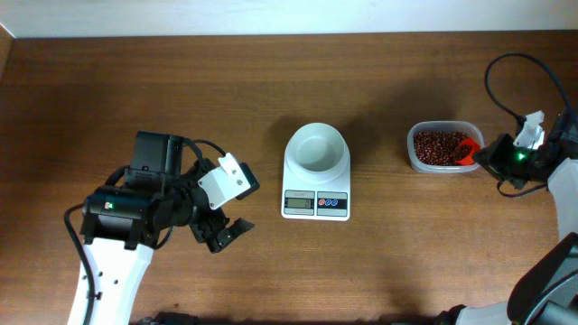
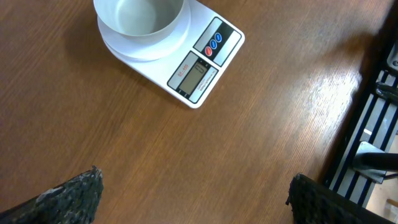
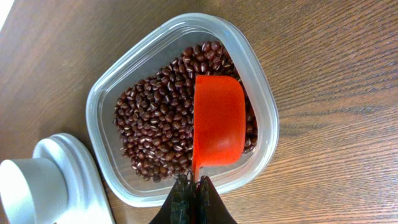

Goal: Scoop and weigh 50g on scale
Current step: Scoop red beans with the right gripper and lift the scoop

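Scale (image 1: 315, 194): mid-table, display and buttons on the near side, well apart from both arms. The display reads 0.
Left hand (image 1: 226, 233): nearest thing, parked left of the scale with the jaws spread wide and nothing in them.
Right hand (image 3: 194, 198): pinched tight on the thin handle of the orange scoop (image 3: 217, 121), at the tub's right edge.
Step in hand: looks to me like loading the scoop.
How I'd do it: dip the front lip into the beans (image 3: 155, 118), push through, then roll it back level before lifting.
Load size: go for a modest load rather than a heaped one, so topping up to 50g is easy.
Watch out: nothing is holding the tub, so a hard push could slide it. The scoop also has to clear the rim on the way out.
Carry: keep it level across the bare table (image 1: 181, 90) to the bowl, then tip slowly.
Tub (image 3: 264, 93): clear plastic, right of the scale, with a decent layer of red beans inside. The scoop sits over them on the right side. Only plain orange shows, so I can't tell if it's loaded.
Bowl (image 1: 316, 149): round and white, on the far part of the scale, empty as far as I can see.
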`<state>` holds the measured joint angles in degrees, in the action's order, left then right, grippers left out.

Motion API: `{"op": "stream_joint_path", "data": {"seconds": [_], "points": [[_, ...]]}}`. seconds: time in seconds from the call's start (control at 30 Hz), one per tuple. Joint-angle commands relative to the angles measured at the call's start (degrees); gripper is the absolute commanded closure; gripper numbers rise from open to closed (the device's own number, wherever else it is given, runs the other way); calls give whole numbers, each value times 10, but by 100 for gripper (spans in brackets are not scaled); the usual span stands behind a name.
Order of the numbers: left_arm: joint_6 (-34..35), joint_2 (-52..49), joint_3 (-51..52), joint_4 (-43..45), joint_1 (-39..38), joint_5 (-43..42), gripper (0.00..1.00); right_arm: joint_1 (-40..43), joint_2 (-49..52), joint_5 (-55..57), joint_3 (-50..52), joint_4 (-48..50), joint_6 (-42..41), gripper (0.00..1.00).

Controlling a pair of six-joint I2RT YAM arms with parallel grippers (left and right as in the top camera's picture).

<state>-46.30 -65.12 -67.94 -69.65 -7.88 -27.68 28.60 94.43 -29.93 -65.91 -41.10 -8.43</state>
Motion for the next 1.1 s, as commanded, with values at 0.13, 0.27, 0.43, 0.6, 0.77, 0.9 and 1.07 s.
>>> {"op": "stream_joint_path", "data": {"seconds": [0.13, 0.27, 0.43, 0.6, 0.77, 0.9, 1.07], "points": [[-10, 5, -12, -1, 3, -10, 1, 8, -15, -59, -7, 0, 0, 96], [-10, 5, -12, -1, 3, -10, 1, 8, -15, -59, -7, 0, 0, 96], [-10, 5, -12, -1, 3, -10, 1, 8, -15, -93, -7, 0, 0, 96], [-10, 5, -12, -1, 3, -10, 1, 12, -15, -120, -7, 0, -5, 96], [-10, 5, -12, -1, 3, -10, 1, 36, -15, -183, -7, -2, -4, 96], [-10, 5, -12, -1, 3, -10, 1, 54, -15, -222, -7, -7, -4, 96], [-10, 5, -12, -1, 3, -10, 1, 56, -15, -289, -7, -11, -4, 96]]}}
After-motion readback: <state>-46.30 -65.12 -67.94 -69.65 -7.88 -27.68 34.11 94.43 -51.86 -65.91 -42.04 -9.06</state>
